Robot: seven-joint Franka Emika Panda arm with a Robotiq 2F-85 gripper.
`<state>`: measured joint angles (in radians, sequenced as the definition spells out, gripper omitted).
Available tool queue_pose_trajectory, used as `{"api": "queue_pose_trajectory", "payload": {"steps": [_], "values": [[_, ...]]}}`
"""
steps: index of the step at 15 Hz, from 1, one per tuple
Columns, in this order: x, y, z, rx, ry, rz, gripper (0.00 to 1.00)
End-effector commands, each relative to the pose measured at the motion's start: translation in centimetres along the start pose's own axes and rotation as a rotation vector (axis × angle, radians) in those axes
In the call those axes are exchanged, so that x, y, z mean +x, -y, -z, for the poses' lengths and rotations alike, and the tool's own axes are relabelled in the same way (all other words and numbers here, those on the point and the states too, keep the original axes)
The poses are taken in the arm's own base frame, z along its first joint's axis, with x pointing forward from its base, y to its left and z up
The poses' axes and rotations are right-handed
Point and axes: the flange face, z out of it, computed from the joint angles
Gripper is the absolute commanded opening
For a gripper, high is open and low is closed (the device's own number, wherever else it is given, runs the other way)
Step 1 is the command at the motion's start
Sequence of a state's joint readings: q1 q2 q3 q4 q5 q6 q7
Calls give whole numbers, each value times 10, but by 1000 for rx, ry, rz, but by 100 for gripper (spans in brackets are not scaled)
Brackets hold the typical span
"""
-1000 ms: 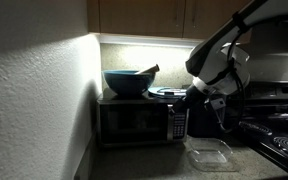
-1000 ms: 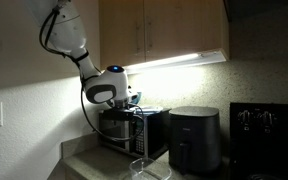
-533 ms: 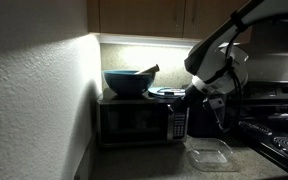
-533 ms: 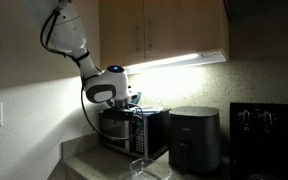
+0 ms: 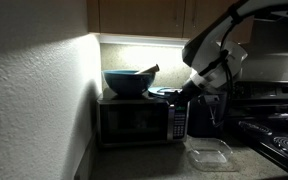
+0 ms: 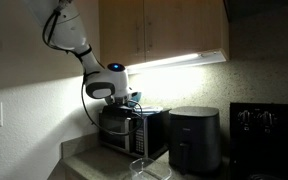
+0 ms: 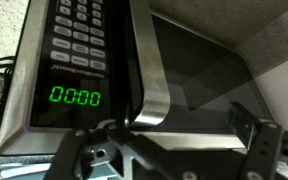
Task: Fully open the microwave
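Setting: a dim kitchen corner, a counter [image 5: 134,162] running under wooden cabinets [image 5: 144,14], a strip light [image 6: 179,60] glowing beneath them. Item one, the microwave [image 5: 139,121]: sitting on the counter against the back wall near the corner, carrying a blue bowl [image 5: 127,82] on top. In the wrist view its clock display [image 7: 76,97] is showing zeros beside the long metal handle [image 7: 154,80] and the dark glass door [image 7: 209,85], which is looking shut or barely cracked; I cannot tell which. Item two, the gripper [image 7: 172,140]: hanging at the microwave's front by the panel edge, jaws standing wide apart and clasping nothing, the handle's end lying between the fingers [image 7: 256,140]; contact not discernible. Sundries: a clear container [image 5: 210,154] lying on the counter in front, a black box appliance [image 6: 194,138] standing just beside the microwave, a stove [image 5: 276,135] beyond. Handling note, as judgement: the opening is barely beginning, so the fingers should be hooking well behind the handle, then pulling along the door's arc about its far hinge rather than straight out, going slowly so the microwave is not sliding and the bowl is not shifting.
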<state>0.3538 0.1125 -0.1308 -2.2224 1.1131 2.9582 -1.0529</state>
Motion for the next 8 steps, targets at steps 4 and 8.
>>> {"api": "queue_pose_trajectory", "payload": {"steps": [4, 8], "values": [[-12, 14, -8, 26, 39, -1, 100], [-16, 14, -15, 32, 58, -2, 100]]}}
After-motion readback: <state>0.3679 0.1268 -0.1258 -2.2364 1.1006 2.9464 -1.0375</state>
